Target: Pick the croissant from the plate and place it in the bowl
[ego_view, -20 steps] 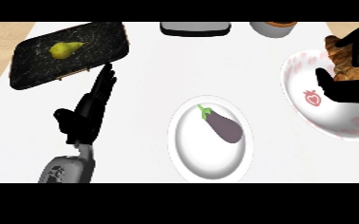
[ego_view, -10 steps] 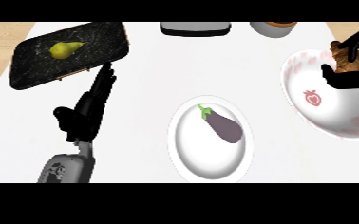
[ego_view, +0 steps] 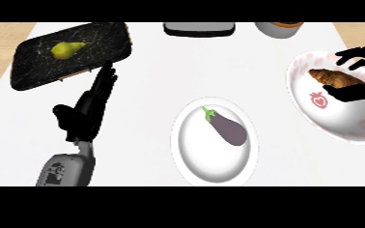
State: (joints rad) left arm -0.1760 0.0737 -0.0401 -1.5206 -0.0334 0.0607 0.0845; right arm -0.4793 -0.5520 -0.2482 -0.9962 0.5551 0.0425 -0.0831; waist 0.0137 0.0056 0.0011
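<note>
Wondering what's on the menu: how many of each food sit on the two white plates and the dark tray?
golden-brown croissant: 1
purple eggplant: 1
yellow-green pear: 1
Total: 3

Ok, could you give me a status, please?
Left hand open, resting by the black tray. Right hand open, letting go of croissant at the strawberry dish. Nothing in the way.

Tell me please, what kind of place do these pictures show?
Most likely a kitchen counter. On a white top, food is set out on dishes: an eggplant on a white plate, a croissant on a patterned plate, a pear on a dark tray.
</note>
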